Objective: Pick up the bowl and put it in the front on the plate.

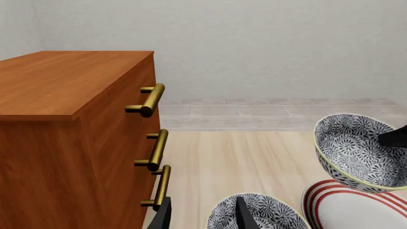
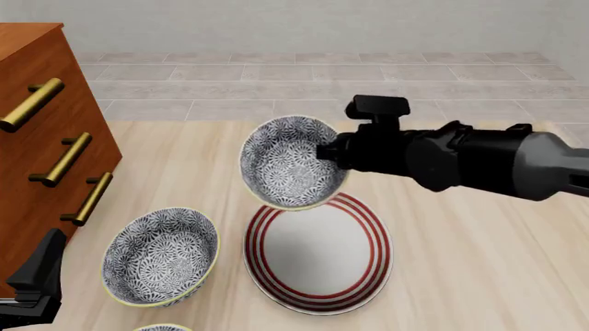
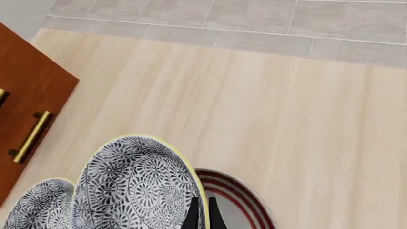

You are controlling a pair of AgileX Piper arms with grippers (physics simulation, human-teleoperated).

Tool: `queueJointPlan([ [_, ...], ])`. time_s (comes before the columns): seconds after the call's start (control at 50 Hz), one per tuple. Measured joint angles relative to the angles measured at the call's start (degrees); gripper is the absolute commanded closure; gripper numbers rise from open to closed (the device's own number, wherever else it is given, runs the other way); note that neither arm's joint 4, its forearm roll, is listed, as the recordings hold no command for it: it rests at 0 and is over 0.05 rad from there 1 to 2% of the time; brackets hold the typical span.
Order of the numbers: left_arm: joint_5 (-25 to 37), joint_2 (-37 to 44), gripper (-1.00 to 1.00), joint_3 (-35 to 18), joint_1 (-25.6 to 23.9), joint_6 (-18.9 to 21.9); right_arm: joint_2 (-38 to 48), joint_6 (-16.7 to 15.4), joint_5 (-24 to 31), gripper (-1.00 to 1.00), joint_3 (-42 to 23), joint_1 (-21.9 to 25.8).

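The right gripper (image 2: 324, 153) is clamped on the rim of the bowl (image 2: 291, 163), its two fingers pinched thin over the pale yellow edge, as the right wrist view shows with the fingertips (image 3: 202, 215) closed on the bowl's wall. The bowl hangs tilted in the air, its blue-grey flowered inside turned toward the front camera, above the far edge of the plate (image 2: 316, 252) and apart from it. The plate, white with three red rings, lies flat on the pale wooden table (image 2: 478, 262). Just to the plate's left sits a second bowl (image 2: 159, 256) of like pattern, upright on the table, and the rim of a third bowl (image 2: 164, 327) peeps in at the bottom edge of the front view. The left gripper (image 1: 200, 217) stands low at the near left, beside the second bowl, with its fingers spread apart and nothing between them; one finger shows in front of that bowl in the left wrist view. A brown wooden chest of drawers (image 2: 37, 138) with three brass bar handles (image 2: 63, 159) stands on the left of the table, well apart from the held bowl
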Motion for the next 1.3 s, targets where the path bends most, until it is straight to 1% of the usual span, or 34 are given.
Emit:
queueJointPlan([
  [0.18,0.0,0.0,-1.00,0.0,0.0,0.0,-1.3,1.4,-2.6,1.00,4.1,0.0],
  [0.56,0.0,0.0,-1.00,0.0,0.0,0.0,-2.7,5.2,-8.0,1.00,12.2,1.5],
  [0.72,0.0,0.0,-1.00,0.0,0.0,0.0,-3.1,6.3,-9.2,1.00,14.3,1.3],
  [1.06,0.0,0.0,-1.00,0.0,0.0,0.0,-2.7,7.1,-11.5,1.00,17.3,0.1],
  [1.3,0.0,0.0,-1.00,0.0,0.0,0.0,-1.4,8.2,-13.6,1.00,19.1,0.2],
])
